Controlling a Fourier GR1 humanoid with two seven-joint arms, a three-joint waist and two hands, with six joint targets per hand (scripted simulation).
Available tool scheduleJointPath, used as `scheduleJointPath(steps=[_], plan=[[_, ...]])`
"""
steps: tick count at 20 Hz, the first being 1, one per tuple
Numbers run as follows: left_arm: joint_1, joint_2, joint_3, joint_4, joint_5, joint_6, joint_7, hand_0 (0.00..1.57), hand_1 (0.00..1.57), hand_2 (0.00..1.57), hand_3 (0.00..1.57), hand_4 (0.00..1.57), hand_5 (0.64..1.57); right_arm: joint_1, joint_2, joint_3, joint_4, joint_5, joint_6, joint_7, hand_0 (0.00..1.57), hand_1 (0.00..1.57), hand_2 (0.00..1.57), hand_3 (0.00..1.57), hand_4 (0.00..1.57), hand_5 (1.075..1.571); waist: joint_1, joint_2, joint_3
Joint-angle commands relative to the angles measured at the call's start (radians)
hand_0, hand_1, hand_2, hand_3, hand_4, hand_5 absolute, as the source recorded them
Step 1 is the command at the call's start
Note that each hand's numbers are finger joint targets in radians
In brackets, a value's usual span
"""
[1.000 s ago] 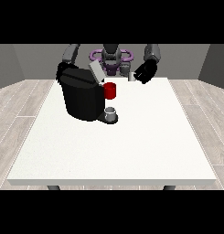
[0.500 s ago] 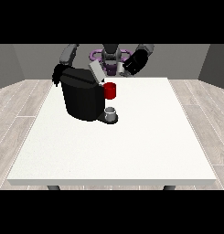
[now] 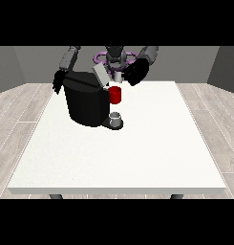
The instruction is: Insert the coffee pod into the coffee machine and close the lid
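The black coffee machine [image 3: 87,103] stands on the white table [image 3: 137,153], left of the middle. It has a red front part [image 3: 115,94], and its grey lid [image 3: 100,74] is tilted up and open. A small grey cup [image 3: 116,117] sits on its base under the red part. The hand at the view's right [image 3: 136,72] hovers just right of the open lid, shut on a small pale coffee pod [image 3: 118,76] that sits above the red part. The hand at the view's left [image 3: 58,81] hangs beside the machine's far left edge.
The robot's torso [image 3: 116,56] with a purple ring stands behind the table's far edge. Wooden floor surrounds the table, and grey walls rise behind.
The hand at the view's right has moved left and slightly down with the pod, closer to the open lid. The other hand and the machine stay about where they were.
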Motion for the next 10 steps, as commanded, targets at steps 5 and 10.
scheduleJointPath(steps=[5, 10], plan=[[-0.130, 0.105, 0.083, 0.053, 0.033, 0.002, 0.008, 1.39, 1.39, 1.44, 1.41, 0.61, 1.571, -0.078, -0.024, 0.016, 0.008, 0.004, 0.051, -0.011, 0.00, 0.00, 0.00, 0.00, 0.28, 1.571, -0.039, 0.113, -0.0002], [-0.181, 0.119, 0.083, 0.052, 0.038, -0.010, 0.028, 1.45, 1.45, 1.48, 1.40, 0.60, 1.571, -0.090, -0.002, 0.009, 0.068, 0.011, 0.040, -0.077, 0.00, 0.00, 0.00, 0.00, 0.23, 1.571, -0.030, 0.144, 0.0003]])
